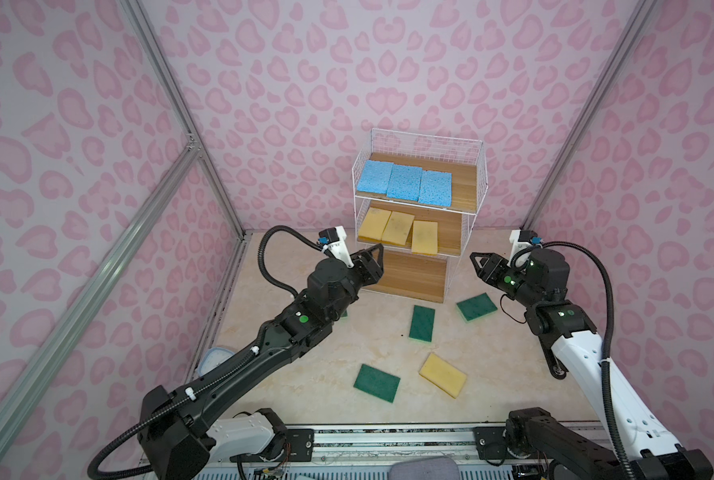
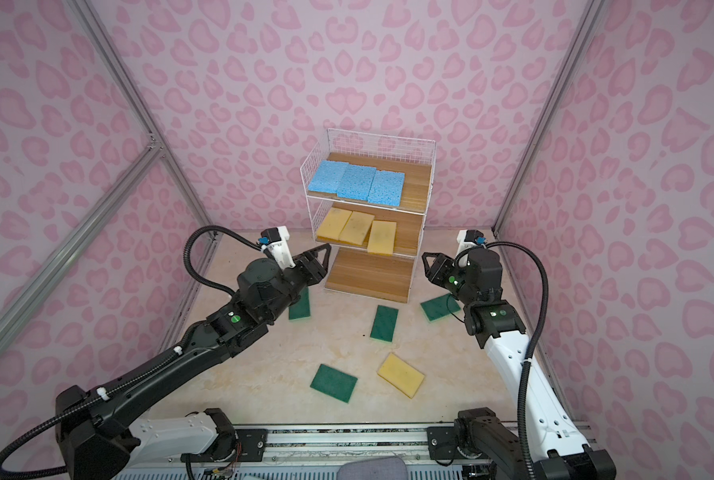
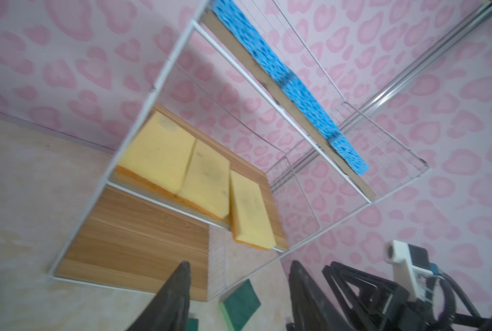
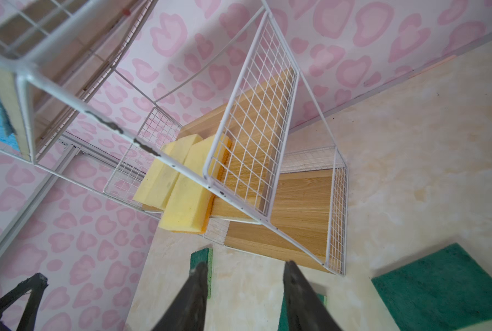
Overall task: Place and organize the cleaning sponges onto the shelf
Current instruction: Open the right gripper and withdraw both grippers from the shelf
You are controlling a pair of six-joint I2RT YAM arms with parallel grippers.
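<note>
The left gripper (image 3: pixel 240 263) and right gripper (image 4: pixel 245 263) hovered empty, fingers partly spread, flanking the shelf (image 2: pixel 382 143). Four green sponges (image 2: pixel 384 323) and one yellow sponge (image 2: pixel 401 375) lay on the table (image 2: pixel 272 374) nearer. They looked light and squashy, probably best pinched across the narrow width.

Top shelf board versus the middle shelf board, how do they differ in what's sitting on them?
The top board carries three speckled blue sponges, while the middle board carries three pale yellow sponges. The top board's sponges lie in an even row. On the middle board, the right-hand yellow sponge sits further forward and juts over the front edge. Both boards hold three sponges and have bare wood at the right end.
</note>
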